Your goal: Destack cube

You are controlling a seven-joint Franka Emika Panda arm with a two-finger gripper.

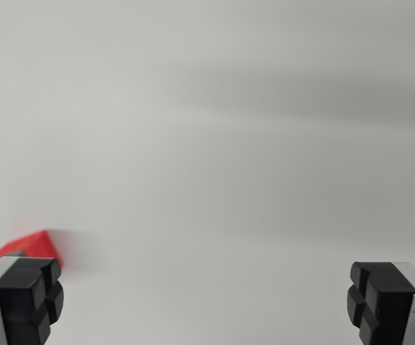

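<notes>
Gripper [202,298] status: jaws stand wide apart, one finger at the lower left corner of the wrist view and the other at the lower right corner. Nothing sits between them; the gap shows only bare surface. Each finger carries a black ridged pad [29,298] on a pale grey body. The pads face each other across the frame.

Red cube [36,246]: only a corner and part of an upper face show, at about 8 o'clock from the frame's centre. It lies just beyond the tip of the finger on the wrist view's left, partly hidden behind it. Contact between cube and finger cannot be determined from this view. The cube's edges are blurred, and a soft smear trails off its side towards 3 o'clock. Whether a second cube sits under or beside it cannot be told.

Work surface [215,144]: plain light grey, filling the rest of the frame. A faint darker band crosses the upper half from about 1 o'clock to 3 o'clock.
</notes>
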